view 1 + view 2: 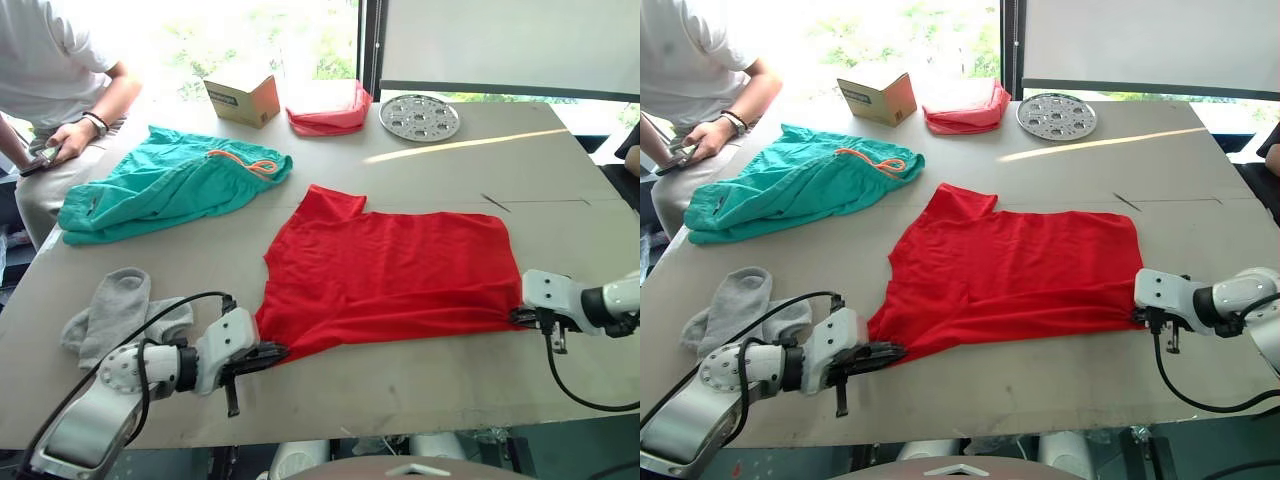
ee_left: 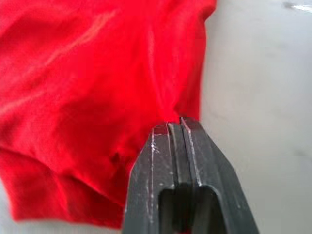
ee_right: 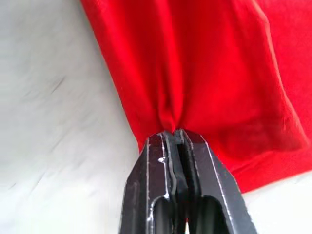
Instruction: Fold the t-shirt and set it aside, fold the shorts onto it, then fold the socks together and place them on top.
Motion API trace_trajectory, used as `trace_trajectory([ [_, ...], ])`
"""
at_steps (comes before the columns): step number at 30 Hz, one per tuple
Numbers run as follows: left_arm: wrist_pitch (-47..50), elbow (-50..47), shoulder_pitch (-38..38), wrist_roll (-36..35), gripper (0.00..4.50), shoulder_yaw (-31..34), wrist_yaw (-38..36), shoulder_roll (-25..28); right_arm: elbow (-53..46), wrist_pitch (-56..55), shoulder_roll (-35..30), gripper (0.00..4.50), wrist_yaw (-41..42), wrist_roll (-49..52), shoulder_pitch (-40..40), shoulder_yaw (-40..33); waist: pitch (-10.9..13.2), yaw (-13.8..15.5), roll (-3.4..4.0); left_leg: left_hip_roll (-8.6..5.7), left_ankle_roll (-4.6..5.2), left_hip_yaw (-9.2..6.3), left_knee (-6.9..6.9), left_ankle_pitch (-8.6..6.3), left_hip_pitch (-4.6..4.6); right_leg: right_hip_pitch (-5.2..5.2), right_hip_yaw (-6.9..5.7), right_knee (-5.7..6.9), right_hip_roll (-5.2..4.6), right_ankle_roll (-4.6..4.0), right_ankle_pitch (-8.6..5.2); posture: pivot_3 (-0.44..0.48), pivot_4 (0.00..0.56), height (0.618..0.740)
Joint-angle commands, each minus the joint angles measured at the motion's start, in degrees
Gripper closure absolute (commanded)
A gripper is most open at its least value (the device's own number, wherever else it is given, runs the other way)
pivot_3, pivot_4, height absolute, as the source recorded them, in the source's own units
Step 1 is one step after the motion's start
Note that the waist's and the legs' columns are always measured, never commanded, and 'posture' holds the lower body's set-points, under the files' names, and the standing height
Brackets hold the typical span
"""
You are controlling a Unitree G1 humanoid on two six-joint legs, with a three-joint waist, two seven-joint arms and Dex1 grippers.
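Note:
The red t-shirt [image 1: 385, 270] lies spread on the middle of the table, one sleeve pointing to the far side. My left gripper [image 1: 272, 352] is shut on its near left corner, the cloth pinched between the fingers [image 2: 165, 146]. At the shirt's near right edge my right gripper [image 1: 518, 317] is shut on a bunched fold [image 3: 170, 119]. The teal-green shorts [image 1: 170, 185] with an orange drawstring lie crumpled at the far left. The grey socks [image 1: 115, 310] sit in a loose heap near the left front, just beyond my left arm.
A person sits at the far left corner holding a phone [image 1: 40, 158]. Along the far edge stand a cardboard box [image 1: 243, 97], a pinkish-red folded cloth [image 1: 330, 112] and a round metal plate [image 1: 420, 117]. The table's front edge [image 1: 400, 425] runs nearer to me than both grippers.

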Motion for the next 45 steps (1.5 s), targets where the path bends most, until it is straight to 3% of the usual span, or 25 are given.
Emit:
trace_trajectory([
  [1, 1.2, -1.8, 5.8, -2.2, 4.44, 2.2, -4.7, 2.7, -5.4, 4.3, -2.8, 4.48, 1.6, 3.0, 5.3, -5.4, 0.0, 0.0, 0.02, 0.02, -0.04, -0.03, -0.07, -0.02, -0.01, -0.02, -0.04, -0.01, 0.00, -0.03, -0.06, 0.000, 0.150, 0.740],
  [10, -1.5, -1.6, 8.5, -1.2, 4.44, 6.3, -3.6, 1.3, -12.5, 8.2, 0.5, 4.48, -3.5, 5.1, 12.0, -11.8, 0.1, 0.0, 0.11, 0.03, 0.18, -0.02, -0.09, -0.23, 0.03, -0.01, -0.07, -0.01, 0.05, -0.06, -0.10, 0.000, 0.150, 0.740],
  [12, 1.9, -2.3, 8.5, -6.7, 3.80, 9.8, -5.1, 1.1, -14.9, 10.1, 0.6, 3.85, -1.8, 7.7, 14.8, -16.1, 0.2, 0.1, 0.12, 0.03, 0.01, -0.03, -0.09, -0.13, 0.01, -0.01, -0.09, -0.01, 0.08, -0.05, -0.10, 0.000, 0.150, 0.740],
  [13, 5.2, -3.0, 7.7, -11.5, 3.68, 12.2, -4.7, 0.5, -15.5, 10.8, 1.0, 3.73, -2.0, 8.5, 15.6, -18.3, 0.2, 0.1, 0.11, 0.03, -0.06, -0.06, -0.09, -0.09, -0.02, -0.01, -0.12, -0.02, 0.09, -0.05, -0.10, 0.000, 0.150, 0.740],
  [14, 9.7, -3.7, 6.4, -17.4, 3.13, 14.8, -3.7, 0.2, -16.1, 11.7, 1.3, 3.14, -1.5, 10.1, 16.0, -20.6, 0.2, 0.1, 0.10, 0.03, -0.06, -0.07, -0.09, -0.09, -0.04, -0.01, -0.14, -0.01, 0.11, -0.05, -0.10, 0.000, 0.150, 0.740],
  [16, 20.5, -3.3, 1.9, -32.5, 2.17, 19.8, 0.0, 0.9, -16.8, 16.4, 3.5, 2.20, -2.7, 16.5, 12.0, -24.1, 0.3, 0.1, 0.09, 0.05, -0.03, -0.14, 0.03, -0.10, -0.05, 0.01, -0.21, 0.02, 0.11, -0.04, -0.10, 0.000, 0.150, 0.740],
  [18, 28.1, 0.2, -7.2, -45.4, 1.35, 21.7, 6.2, 1.5, -16.4, 21.2, 7.2, 1.38, -6.7, 22.0, 2.7, -22.8, 0.4, -0.1, 0.09, 0.07, 0.22, -0.22, 0.20, -0.25, 0.00, 0.10, -0.28, 0.06, 0.10, -0.02, -0.09, 0.000, 0.150, 0.740],
  [19, 30.0, 1.7, -11.2, -46.8, 0.86, 21.3, 8.9, 1.2, -15.9, 22.7, 9.1, 0.88, -8.8, 22.8, -1.2, -21.3, 0.5, -0.1, 0.06, 0.12, 0.25, -0.25, 0.40, -0.27, -0.06, 0.08, -0.30, 0.08, 0.13, -0.01, -0.09, 0.000, 0.150, 0.740],
  [21, 31.7, 6.3, -20.5, -41.2, 0.04, 17.7, 17.4, -0.9, -13.7, 24.4, 13.1, 0.03, -13.0, 22.4, -8.2, -17.5, 0.5, -0.1, -0.05, 0.08, 0.31, -0.24, 0.48, -0.31, 0.01, 0.19, -0.40, 0.06, 0.20, 0.00, -0.09, 0.000, 0.150, 0.740],
  [25, 35.8, 17.2, -40.0, -33.4, 0.04, 9.5, 30.6, -7.9, -9.2, 25.3, 20.7, 0.03, -16.9, 23.4, -18.6, -12.6, 0.5, 0.4, -0.16, -0.22, 0.06, -0.25, 0.55, -0.17, -0.08, 0.17, -0.40, 0.31, 0.41, 0.28, 0.01, 0.000, 0.150, 0.740],
  [28, 37.2, 26.2, -51.5, -29.0, 0.04, 4.7, 32.4, -14.1, -8.2, 22.4, 24.4, 0.03, -15.3, 24.2, -21.4, -10.1, 0.5, 0.5, -0.24, -0.32, -0.02, -0.52, 0.59, -0.11, -0.49, -0.04, -0.64, 0.41, 0.40, 0.30, 0.02, 0.000, 0.150, 0.740],
  [33, 33.1, 44.2, -63.8, -17.5, 0.04, -2.6, 29.4, -19.1, -12.4, 20.2, 25.6, 0.03, -13.9, 25.3, -20.0, -7.8, 0.5, -0.2, -0.21, -0.46, -0.12, -0.64, 0.62, -0.05, -0.55, -0.02, -0.73, 0.36, 0.41, 0.33, 0.01, 0.000, 0.150, 0.740],
  [40, 19.3, 72.8, -78.4, -1.7, 0.04, -10.4, 17.0, -25.2, -16.6, 19.3, 27.9, 0.03, -19.6, 23.9, -17.7, -6.9, 0.5, -0.2, -0.22, -0.56, -0.22, -0.56, 0.66, 0.01, -0.50, -0.02, -0.73, 0.36, 0.43, 0.42, -0.03, 0.000, 0.150, 0.740],
  [43, 15.3, 80.1, -81.5, 2.6, 0.97, -11.8, 12.8, -27.6, -18.4, 20.5, 28.8, 0.00, -22.8, 23.8, -16.9, -6.9, 0.5, -0.3, -0.22, -0.56, -0.22, -0.54, 0.66, 0.01, -0.51, -0.03, -0.71, 0.38, 0.42, 0.43, -0.02, 0.000, 0.150, 0.740],
  [45, 13.4, 82.8, -82.6, 4.4, 1.84, -11.4, 10.8, -28.9, -19.3, 21.0, 29.1, 0.00, -24.5, 23.7, -16.1, -6.7, 0.5, -0.2, -0.22, -0.54, -0.22, -0.56, 0.66, 0.01, -0.52, -0.03, -0.74, 0.40, 0.43, 0.45, -0.04, 0.000, 0.150, 0.740],
])
